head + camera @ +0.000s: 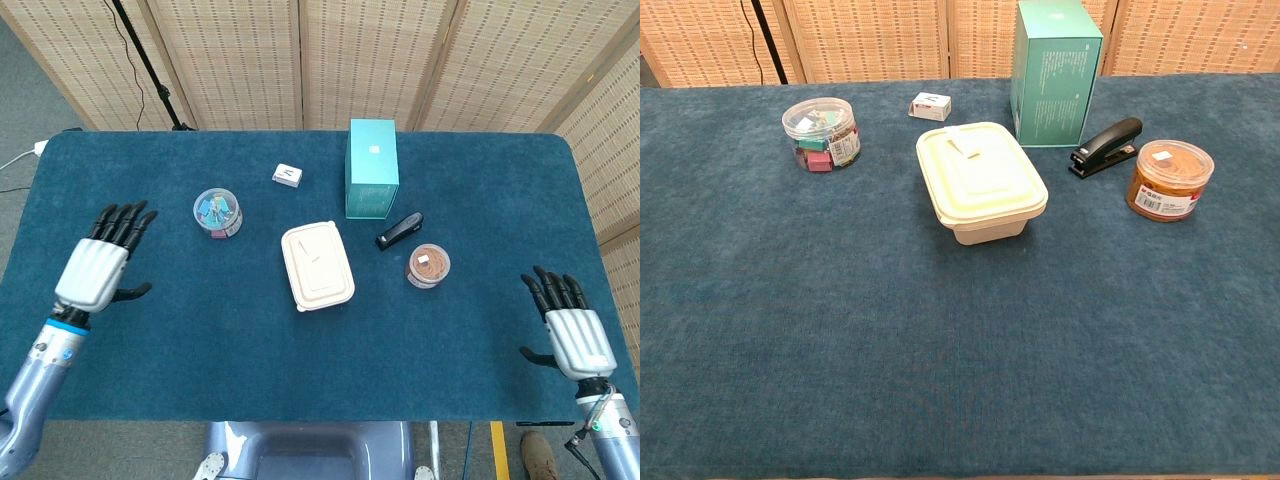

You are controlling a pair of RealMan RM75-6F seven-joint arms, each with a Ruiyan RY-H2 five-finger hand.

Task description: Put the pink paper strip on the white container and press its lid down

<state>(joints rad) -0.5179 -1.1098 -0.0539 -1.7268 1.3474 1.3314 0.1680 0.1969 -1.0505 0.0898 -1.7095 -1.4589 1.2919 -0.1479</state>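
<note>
The white container [318, 265] [982, 183] stands near the middle of the blue table with its lid on. A pale paper strip [962, 141] [311, 238] lies on the far part of the lid. My left hand [98, 266] hovers over the table's left side, fingers spread and empty, well away from the container. Near the front right edge, my right hand [569, 330] is also empty with its fingers apart. Neither hand shows in the chest view.
A clear jar of coloured clips [218, 212] sits left of the container. Behind it stand a teal box [372, 167] and a small white box [287, 176]. A black stapler [399, 230] and an orange-filled jar [428, 265] lie to the right.
</note>
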